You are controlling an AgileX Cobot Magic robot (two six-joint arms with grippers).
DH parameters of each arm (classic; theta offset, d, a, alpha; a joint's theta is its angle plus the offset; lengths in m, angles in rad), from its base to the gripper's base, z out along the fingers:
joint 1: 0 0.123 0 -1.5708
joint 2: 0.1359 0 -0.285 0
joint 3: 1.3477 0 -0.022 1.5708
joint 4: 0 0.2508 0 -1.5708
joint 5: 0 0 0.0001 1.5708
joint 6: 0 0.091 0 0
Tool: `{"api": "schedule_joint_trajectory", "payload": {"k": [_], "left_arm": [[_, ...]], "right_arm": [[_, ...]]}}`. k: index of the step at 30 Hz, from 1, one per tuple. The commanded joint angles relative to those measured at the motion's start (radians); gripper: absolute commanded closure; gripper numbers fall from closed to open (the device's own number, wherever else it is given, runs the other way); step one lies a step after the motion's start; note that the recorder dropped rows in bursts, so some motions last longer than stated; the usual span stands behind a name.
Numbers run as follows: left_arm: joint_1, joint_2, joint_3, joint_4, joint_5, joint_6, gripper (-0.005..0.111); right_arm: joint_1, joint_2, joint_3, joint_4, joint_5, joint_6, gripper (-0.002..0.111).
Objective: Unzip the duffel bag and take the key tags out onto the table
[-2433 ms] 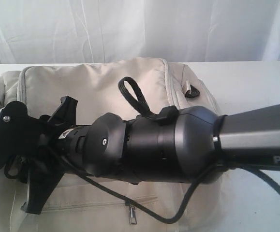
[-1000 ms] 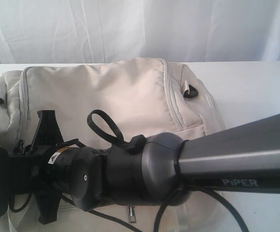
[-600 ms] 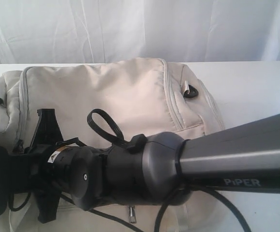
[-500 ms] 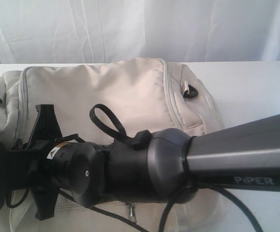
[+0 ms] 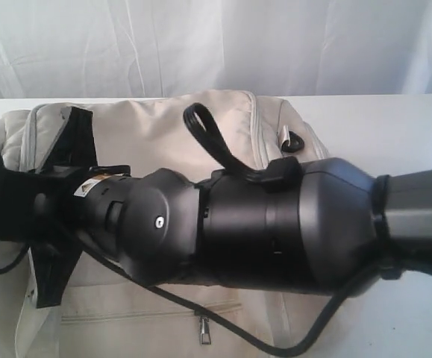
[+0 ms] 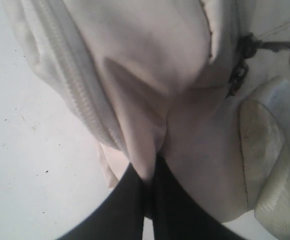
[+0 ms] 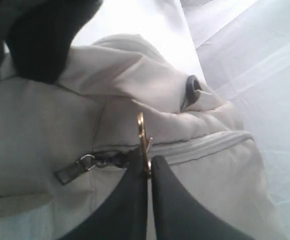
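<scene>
The duffel bag (image 5: 223,127) lies on the tabletop (image 5: 380,119). In the exterior view it spreads from 9 o'clock round to about 2 o'clock. The key tags are nowhere in sight (presumably zipped inside), so the task looks to be at its first step.

The right arm (image 5: 275,224) enters from 3 o'clock and reaches across the bag toward 9 o'clock, hiding much of the fabric. Its wrist view shows why. The right hand (image 7: 147,162) is closed, its fingers pressed flat on a thin gold ring (image 7: 141,131). The ring hangs from a dark zip slider, next to a second one with a silver tab (image 7: 72,171), right on the zip line (image 7: 205,145). Taking the ring rather than the cloth gives it a direct hold on the zipper.

The left hand (image 6: 150,172) is also closed, pinching a raised fold of the bag's cream fabric beside another stretch of zip. That grip looks meant as an anchor, so a tug on the ring would run the zip instead of dragging the soft bag over the tabletop.

The next move calls for a pull straight along the zip track. The ring is slim and held edge-on, so it could slip out if the pull goes sideways.
</scene>
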Motion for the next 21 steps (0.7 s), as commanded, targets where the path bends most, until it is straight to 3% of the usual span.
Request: {"api": "schedule_joint_trajectory", "payload": {"k": [1, 5, 9, 13, 21], "left_arm": [[0.001, -0.008, 0.000, 0.010, 0.051, -0.012, 0.107], [0.001, -0.008, 0.000, 0.002, 0.059, -0.012, 0.107], [0.001, -0.008, 0.000, -0.021, 0.059, -0.008, 0.107], [0.001, -0.008, 0.000, -0.021, 0.068, -0.008, 0.107], [0.001, -0.008, 0.002, -0.014, 0.102, -0.008, 0.107]], "right_arm": [[-0.017, -0.020, -0.007, 0.031, -0.072, 0.004, 0.108], [-0.073, 0.012, -0.025, 0.026, -0.124, 0.026, 0.108], [-0.104, 0.122, -0.199, 0.005, -0.096, 0.058, 0.108], [-0.141, 0.246, -0.365, 0.003, -0.179, 0.064, 0.108], [-0.254, 0.372, -0.572, 0.003, -0.168, 0.207, 0.108]]}}
